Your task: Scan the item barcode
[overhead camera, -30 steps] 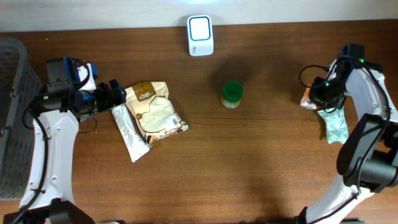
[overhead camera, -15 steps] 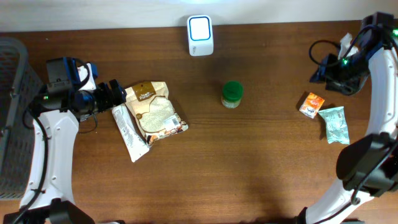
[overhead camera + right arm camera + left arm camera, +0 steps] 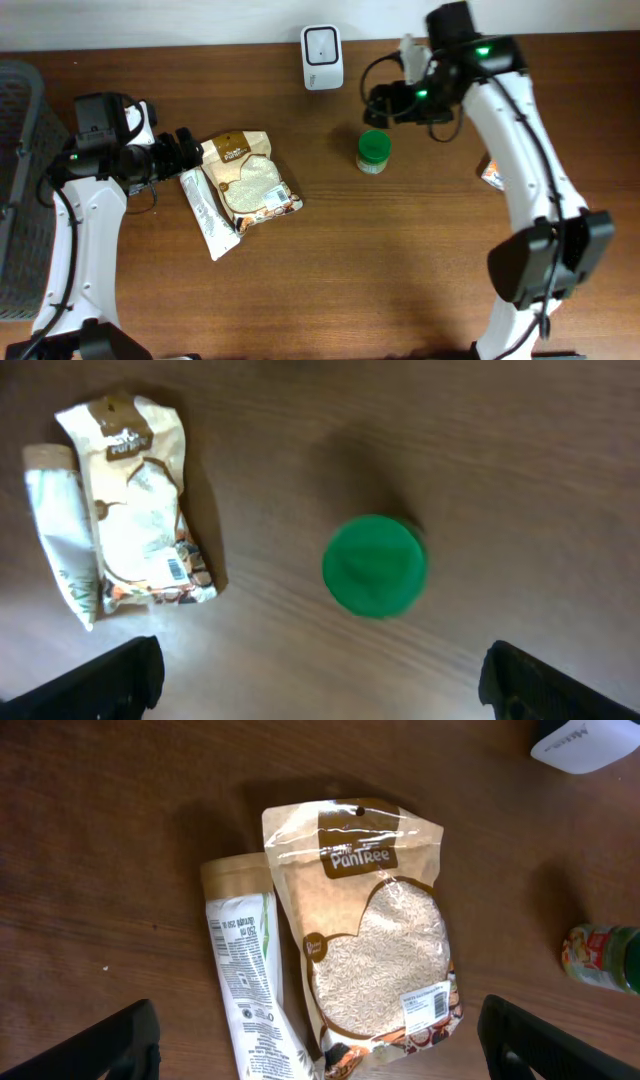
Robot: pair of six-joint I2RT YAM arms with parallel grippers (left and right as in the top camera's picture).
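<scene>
Above wooden table (image 3: 400, 280), both jaws wide, empty

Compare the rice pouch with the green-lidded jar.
The rice pouch lies flat; the jar stands upright. The pouch is tan and broad; the jar is small with a green lid. The pouch lies against a narrow sachet; the jar stands alone. Both rest on the table.

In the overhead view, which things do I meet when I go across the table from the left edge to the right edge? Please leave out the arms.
Grey basket → narrow white sachet → PanTree rice pouch → white barcode scanner → green-lidded jar → orange packet, mostly hidden by the right arm.
</scene>
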